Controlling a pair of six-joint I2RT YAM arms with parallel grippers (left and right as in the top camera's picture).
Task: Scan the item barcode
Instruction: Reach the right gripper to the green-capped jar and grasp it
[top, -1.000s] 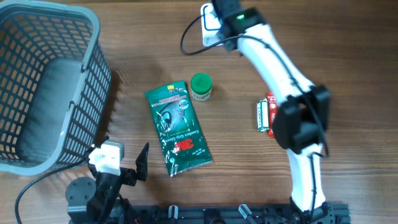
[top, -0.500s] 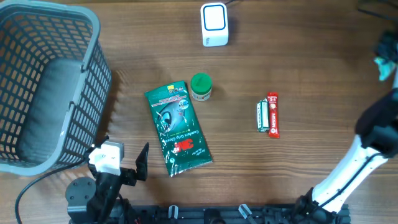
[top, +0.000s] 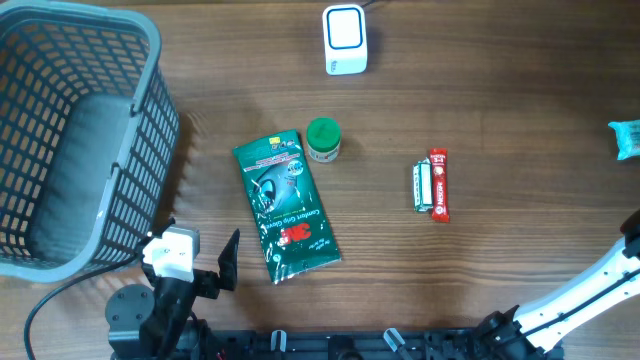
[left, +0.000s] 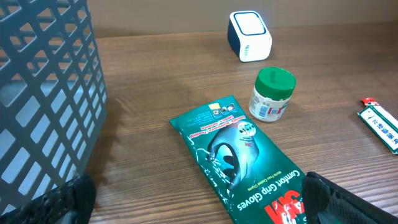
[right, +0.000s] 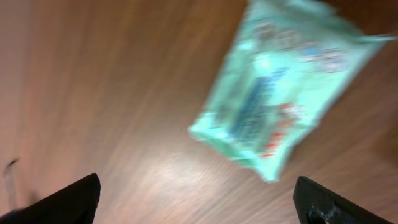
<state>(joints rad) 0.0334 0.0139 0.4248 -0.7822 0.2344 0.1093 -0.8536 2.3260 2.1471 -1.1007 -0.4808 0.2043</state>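
Closest to me, the left gripper (left: 199, 208) is held raised at the near edge of the table (top: 520, 80). Its fingers are spread wide with nothing between them, and the green glove pack (top: 287, 207) lies flat just ahead of it. Just past the far corner of that pack stands a small jar (top: 323, 139) with a green lid, upright. Off to the right lie a red bar (top: 438, 184) and a white stick pack (top: 423, 186), side by side. Of the right arm (top: 580, 300) the overhead shows me only a white link, low at the right edge. On its wrist camera the right gripper (right: 199, 202) has its fingers far apart and holds nothing. The pale teal packet (right: 280, 87) lies on the wood beyond the fingertips. It is a soft, flat, mint-coloured pouch with a blue block of print and small red marks, too blurred for me to find a barcode. Overhead, that packet (top: 626, 138) is at the far right edge, well apart from the white, blue-ringed scanner (top: 345, 40) at the back. The grey basket (top: 70, 140) fills the far left.
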